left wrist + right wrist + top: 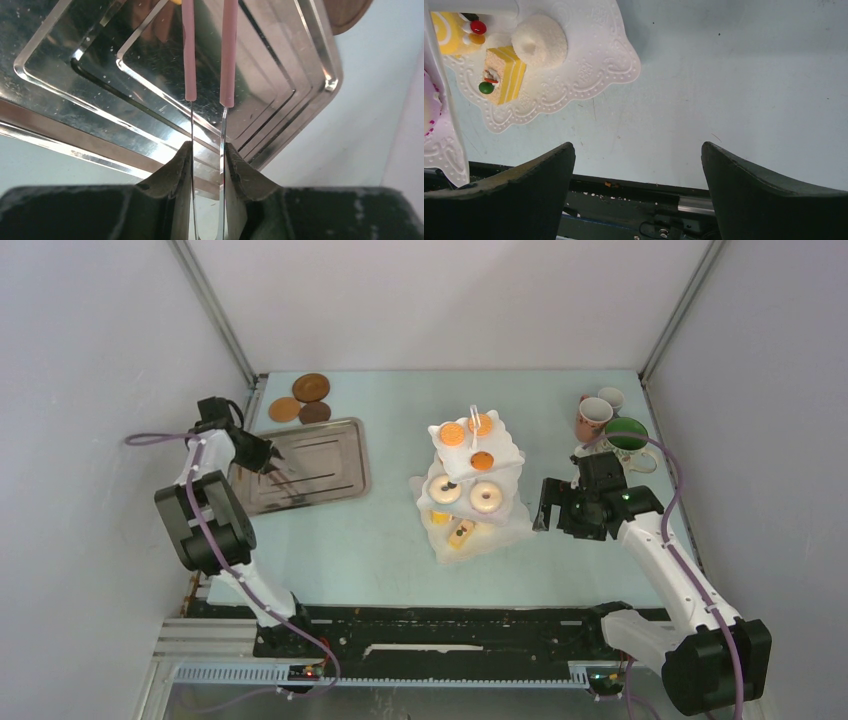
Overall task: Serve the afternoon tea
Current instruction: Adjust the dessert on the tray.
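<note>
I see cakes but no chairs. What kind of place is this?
Probably a robot test booth, not a café: plain grey walls box in the pale blue table, and the black-and-white left arm and right arm are mounted at its near edge.

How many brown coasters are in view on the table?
3. The coasters lie clustered at the far left, beyond the tray: one farthest back, one nearer on the left, one nearer on the right. None seems hidden.
</note>
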You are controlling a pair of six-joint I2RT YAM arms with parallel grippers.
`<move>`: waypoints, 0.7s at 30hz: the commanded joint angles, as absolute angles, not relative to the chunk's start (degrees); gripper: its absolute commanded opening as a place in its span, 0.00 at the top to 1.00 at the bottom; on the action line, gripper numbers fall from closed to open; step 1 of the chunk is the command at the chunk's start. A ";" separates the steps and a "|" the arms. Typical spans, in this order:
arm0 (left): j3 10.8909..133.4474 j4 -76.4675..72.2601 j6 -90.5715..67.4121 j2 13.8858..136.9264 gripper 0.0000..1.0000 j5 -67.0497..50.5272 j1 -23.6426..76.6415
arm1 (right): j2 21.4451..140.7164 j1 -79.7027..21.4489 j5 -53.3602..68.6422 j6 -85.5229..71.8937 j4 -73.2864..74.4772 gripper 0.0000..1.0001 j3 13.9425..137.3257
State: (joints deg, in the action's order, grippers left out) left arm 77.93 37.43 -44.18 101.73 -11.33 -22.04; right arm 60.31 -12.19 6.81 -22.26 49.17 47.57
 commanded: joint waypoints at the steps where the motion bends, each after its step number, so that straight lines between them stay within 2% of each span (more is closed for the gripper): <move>1: 76.43 35.65 -44.53 102.40 0.75 -12.71 -21.65 | 60.38 -12.04 6.48 -21.88 48.78 0.00 48.27; 13: 65.81 40.68 -39.33 93.00 0.75 -15.65 -20.32 | 59.29 -12.04 7.42 -21.55 48.51 0.00 48.25; 21: 64.40 49.62 -25.05 83.50 0.75 -15.27 -18.39 | 58.28 -12.39 8.03 -21.40 48.37 0.00 48.25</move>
